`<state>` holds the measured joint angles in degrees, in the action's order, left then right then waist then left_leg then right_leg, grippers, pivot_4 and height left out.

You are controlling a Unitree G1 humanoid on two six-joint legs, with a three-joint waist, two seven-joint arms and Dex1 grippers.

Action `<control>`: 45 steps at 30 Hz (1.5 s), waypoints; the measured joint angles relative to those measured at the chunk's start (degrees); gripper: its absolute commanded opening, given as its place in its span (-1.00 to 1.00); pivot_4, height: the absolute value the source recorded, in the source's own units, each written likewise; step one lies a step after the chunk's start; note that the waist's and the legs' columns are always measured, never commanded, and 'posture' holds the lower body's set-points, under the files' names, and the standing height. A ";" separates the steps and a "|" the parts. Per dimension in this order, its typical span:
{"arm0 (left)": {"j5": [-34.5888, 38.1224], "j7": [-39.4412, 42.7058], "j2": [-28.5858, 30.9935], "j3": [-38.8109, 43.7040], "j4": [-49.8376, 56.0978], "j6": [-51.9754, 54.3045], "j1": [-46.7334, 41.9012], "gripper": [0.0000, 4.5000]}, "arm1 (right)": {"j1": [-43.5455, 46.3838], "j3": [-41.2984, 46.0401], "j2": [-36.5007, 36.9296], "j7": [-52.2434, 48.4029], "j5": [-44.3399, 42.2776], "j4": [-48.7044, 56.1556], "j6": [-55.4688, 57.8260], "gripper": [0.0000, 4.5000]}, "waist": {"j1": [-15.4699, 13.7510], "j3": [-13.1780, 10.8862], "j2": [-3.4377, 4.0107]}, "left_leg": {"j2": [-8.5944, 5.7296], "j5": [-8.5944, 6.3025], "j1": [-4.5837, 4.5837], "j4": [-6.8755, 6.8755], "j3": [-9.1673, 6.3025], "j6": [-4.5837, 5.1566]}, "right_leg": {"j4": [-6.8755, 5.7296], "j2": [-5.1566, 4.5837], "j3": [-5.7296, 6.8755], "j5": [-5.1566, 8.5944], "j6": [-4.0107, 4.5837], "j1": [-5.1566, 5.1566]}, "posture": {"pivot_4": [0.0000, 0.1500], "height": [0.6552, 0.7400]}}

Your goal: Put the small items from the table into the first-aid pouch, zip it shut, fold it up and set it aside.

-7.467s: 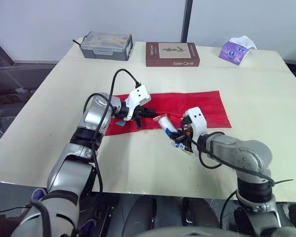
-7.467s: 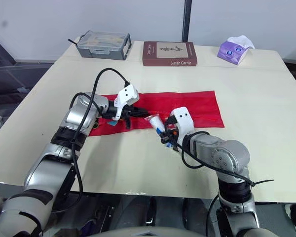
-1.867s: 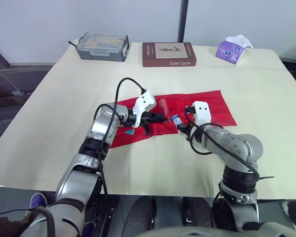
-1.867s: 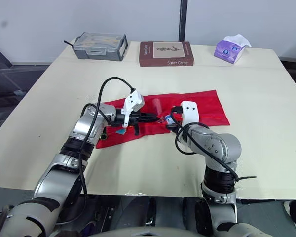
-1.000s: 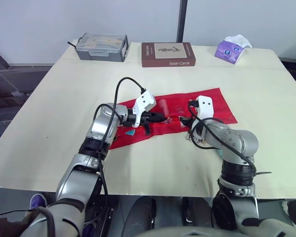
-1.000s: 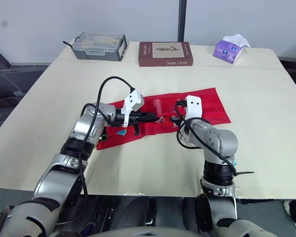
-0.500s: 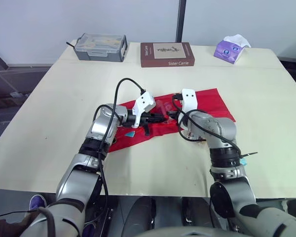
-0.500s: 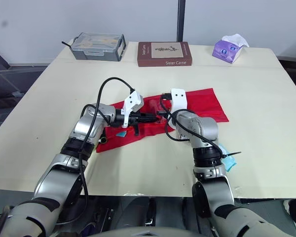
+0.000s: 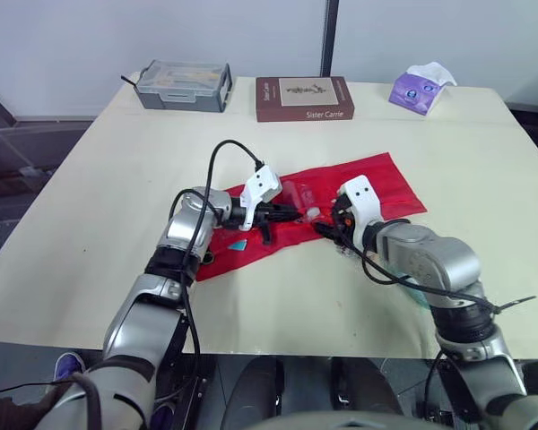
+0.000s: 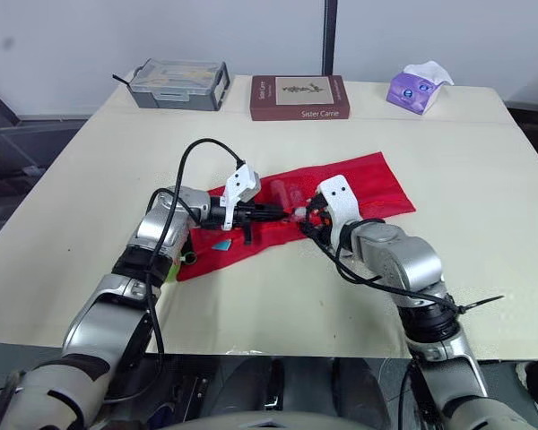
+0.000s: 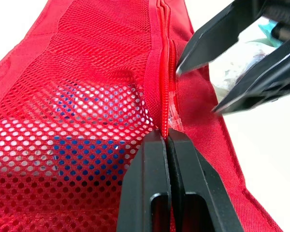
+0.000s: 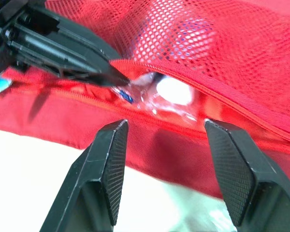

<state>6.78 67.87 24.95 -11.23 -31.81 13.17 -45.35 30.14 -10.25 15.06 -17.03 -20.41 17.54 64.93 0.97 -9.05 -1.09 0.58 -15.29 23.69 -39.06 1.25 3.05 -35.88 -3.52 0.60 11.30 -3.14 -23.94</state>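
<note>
Pulled back a little, the right tool (image 12: 165, 126) now stands with jaws apart just short of the red pouch (image 9: 368, 184), which lies flat on the worktop (image 9: 117, 161). A clear packet (image 12: 170, 94) sits half inside the zip mouth, straight ahead of it. Opposite, the left tool (image 11: 166, 137) is clamped on the zip edge, holding the mouth up. This looks like the loading step. Next, nudge the packet fully inside.

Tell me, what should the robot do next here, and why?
Probably nudge the clear-wrapped packet deeper with the open right end effector: it lies in the mouth of the pouch, not fully inside, while the left end effector pinches the zipper edge.
</note>
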 measured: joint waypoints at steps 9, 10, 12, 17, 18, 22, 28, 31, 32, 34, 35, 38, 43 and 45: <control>-0.87 0.72 -0.05 -0.08 -2.99 -2.37 -2.19 -1.00 | 4.16 -4.66 -2.42 0.04 5.00 -9.26 -5.88 -0.98 | -0.06 0.00 0.00 | -0.02 0.00 0.01 0.00 0.00 0.00 | 0.00 0.01 0.01 0.00 0.00 0.00 | 1.00 1.00; -0.90 0.74 -0.09 -0.08 -3.01 -2.38 -2.24 -1.00 | 4.97 -4.86 -3.37 0.10 5.70 -11.20 -7.04 -0.98 | -0.05 0.00 0.00 | -0.03 0.00 0.01 0.00 0.00 0.00 | 0.00 0.02 0.01 0.00 0.00 -0.01 | 1.00 1.00; -0.91 0.78 -0.20 -0.08 -2.99 -2.38 -2.33 -1.00 | 6.25 -5.21 -5.03 0.17 6.84 -14.56 -9.50 -0.98 | -0.05 0.00 0.00 | -0.02 0.00 0.02 0.00 -0.01 0.00 | 0.00 0.02 0.01 0.00 0.00 0.00 | 1.00 1.00; -0.96 1.03 -0.24 -0.08 -2.41 -2.45 -2.20 -1.00 | 10.54 -5.43 -8.67 0.69 10.77 -25.68 -18.62 -0.98 | -0.08 -0.01 0.01 | -0.03 0.00 0.02 0.00 -0.01 -0.01 | 0.00 0.01 0.01 -0.01 0.00 0.00 | 1.00 1.00; -1.01 1.03 -0.19 -0.08 -2.40 -2.69 -2.17 -1.00 | 10.61 -5.59 -8.56 0.00 11.28 -26.79 -20.67 -0.98 | -0.13 -0.01 0.01 | -0.02 0.00 0.02 0.00 -0.01 -0.01 | 0.00 0.01 0.02 -0.01 0.00 0.00 | 1.00 1.00; -1.62 1.53 0.57 -0.63 -2.65 -5.84 -1.84 -1.00 | 5.26 -6.54 -2.41 -8.42 10.43 -20.01 -25.22 -0.88 | -0.32 -0.02 0.02 | -0.02 0.00 0.06 0.00 -0.02 0.00 | 0.05 -0.05 0.04 0.00 0.00 0.01 | 1.00 1.00; -3.54 3.77 2.44 -1.23 -7.18 -12.54 -2.96 -1.00 | -8.74 1.57 12.79 -21.69 1.14 1.61 -25.07 0.03 | -0.54 -0.06 0.08 | -0.03 -0.01 0.06 0.00 -0.04 0.02 | 0.07 -0.07 0.06 0.00 -0.01 0.03 | 1.00 1.00; -4.46 5.40 3.79 -1.14 -11.57 -16.08 -4.18 -1.00 | -17.50 13.75 20.78 -28.27 -6.67 12.77 -24.93 0.51 | -0.37 -0.07 0.05 | 0.01 -0.01 0.01 -0.01 0.04 0.02 | 0.10 -0.02 0.04 0.01 -0.02 0.05 | 1.00 1.00; -4.97 5.76 3.39 -1.43 -13.29 -17.99 -5.22 -1.00 | -22.98 20.75 23.40 -31.18 -10.62 17.57 -24.96 0.73 | -0.53 -0.08 0.06 | 0.02 -0.01 0.03 -0.01 -0.04 0.01 | 0.09 -0.02 0.06 0.02 -0.02 0.05 | 1.00 1.00; -5.51 6.01 4.13 -1.31 -15.84 -20.18 -5.87 -1.00 | -33.39 33.31 28.12 -35.85 -13.13 22.84 -25.67 0.98 | -0.76 -0.07 0.04 | 0.06 -0.02 -0.04 -0.01 -0.07 0.01 | 0.13 0.01 0.11 0.03 -0.01 0.17 | 1.00 1.00; -5.54 6.16 4.47 -1.07 -16.76 -20.67 -5.94 -1.00 | -37.63 37.86 29.21 -37.39 -13.15 23.73 -26.39 0.98 | -0.70 -0.05 0.01 | 0.07 -0.02 -0.06 -0.01 -0.02 0.01 | 0.14 0.02 0.06 0.02 -0.02 0.18 | 1.00 1.00; -5.05 6.62 4.54 -0.19 -17.05 -20.21 -5.75 -1.00 | -49.06 49.33 28.97 -42.94 -11.36 24.10 -32.79 0.98 | -0.61 -0.05 0.01 | 0.07 -0.02 -0.07 -0.02 0.00 0.01 | 0.13 0.02 0.03 0.13 -0.20 0.18 | 1.00 1.00; -3.01 8.21 4.79 1.83 -16.70 -19.14 -3.91 -1.00 | -58.82 61.41 29.07 -51.00 -13.12 21.15 -36.61 0.98 | -0.42 -0.05 0.00 | 0.12 -0.02 -0.10 -0.02 0.03 0.01 | 0.12 0.02 0.00 0.13 -0.18 0.18 | 1.00 1.00; -3.14 8.69 5.24 1.82 -16.87 -20.34 -3.93 -1.00 | -60.11 63.48 29.11 -52.43 -14.13 20.51 -37.25 0.98 | -0.46 -0.05 0.00 | 0.14 -0.02 -0.09 -0.02 0.02 0.00 | 0.12 0.01 0.00 0.11 -0.09 0.17 | 1.00 1.00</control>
<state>3.63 76.56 30.19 -9.41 -48.67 -7.17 -49.28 -29.97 53.23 44.17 -69.45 -34.55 38.05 27.67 0.51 -9.10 -1.09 0.72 -15.31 23.59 -39.09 1.27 3.06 -35.76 -3.51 0.61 11.40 -3.23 -23.77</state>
